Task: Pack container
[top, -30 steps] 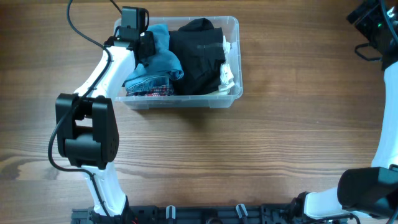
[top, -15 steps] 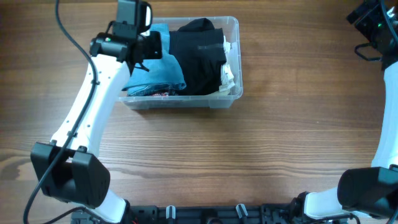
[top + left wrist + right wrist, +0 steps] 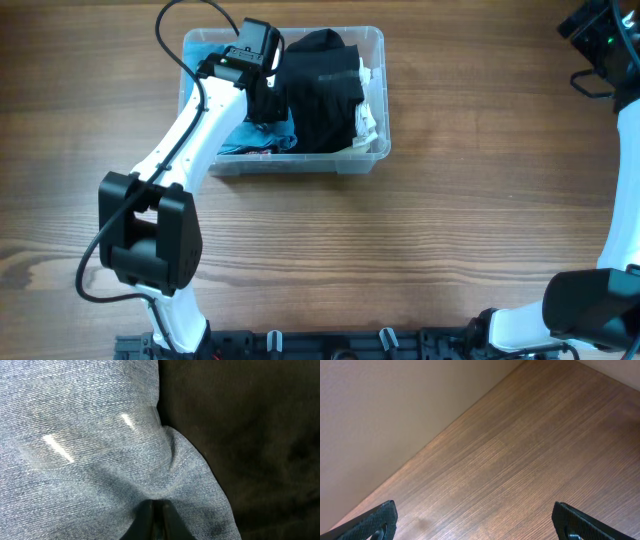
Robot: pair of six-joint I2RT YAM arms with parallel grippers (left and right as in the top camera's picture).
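We record the container (image 3: 372,150) as clear, glossy plastic. The denim garment (image 3: 90,435) is coarse, twill-woven cloth, matt. The black garment (image 3: 240,420) is soft, dull cloth. The table (image 3: 400,250) is smooth, wood-grained, low in sheen.

Overhead straight down on table (image 3: 450,200), left wrist tight on denim (image 3: 75,435), shared overhead, right wrist oblique on table

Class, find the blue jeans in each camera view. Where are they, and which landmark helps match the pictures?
Overhead: jeans in the container's left half.
Left wrist: jeans fill the left and centre.
Right wrist: not in view.
Landmark: the black garment beside the jeans, to their right in both.
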